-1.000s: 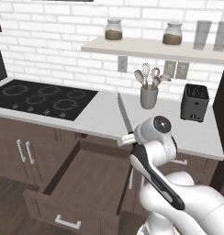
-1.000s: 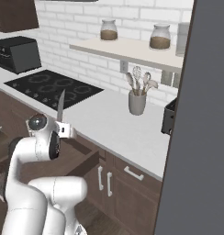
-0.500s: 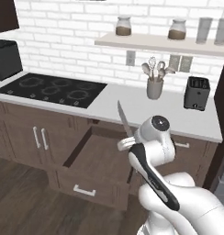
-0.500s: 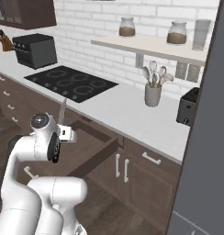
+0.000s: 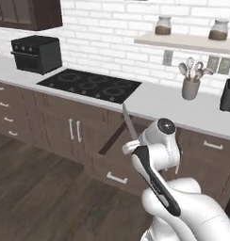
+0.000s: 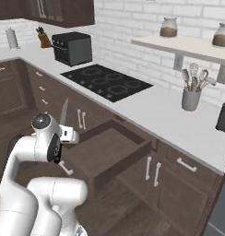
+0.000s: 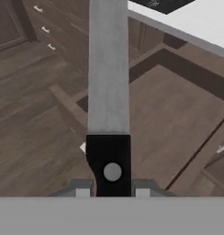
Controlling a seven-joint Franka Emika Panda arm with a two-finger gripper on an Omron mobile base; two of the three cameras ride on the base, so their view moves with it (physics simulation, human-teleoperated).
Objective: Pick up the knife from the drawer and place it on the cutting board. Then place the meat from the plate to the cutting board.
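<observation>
Pincer (image 7: 109,193): clamped narrow on the knife's black handle, tips either side of it in the hand view.
Knife (image 5: 130,126): held, blade rising straight up out of the pincer, tip above, clear of everything around.
Hold point: black handle (image 7: 108,158), low, near the rivet; blade left free ahead of the tips.
Handling, judged: stiff and light, a long thin lever; smooth handle likely to pivot or slide between the tips under a quick swing, so slow turns advised.
Edge: sharp and hard; best laid flat on arrival, not dropped tip first.
Drawer (image 6: 109,154): open, just beside and below the pincer, its inside bare brown wood.
Surface (image 6: 179,122): white, beyond the drawer, well above its floor; utensil cup (image 6: 191,97) standing far across it from the pincer.
Cooktop (image 5: 91,85): black, set in the surface, off to one side of the raised blade.
Cutting board, meat, plate: whereabouts cannot be told from here.
Step, judged: knife lifted out, carry to the board not yet done.
</observation>
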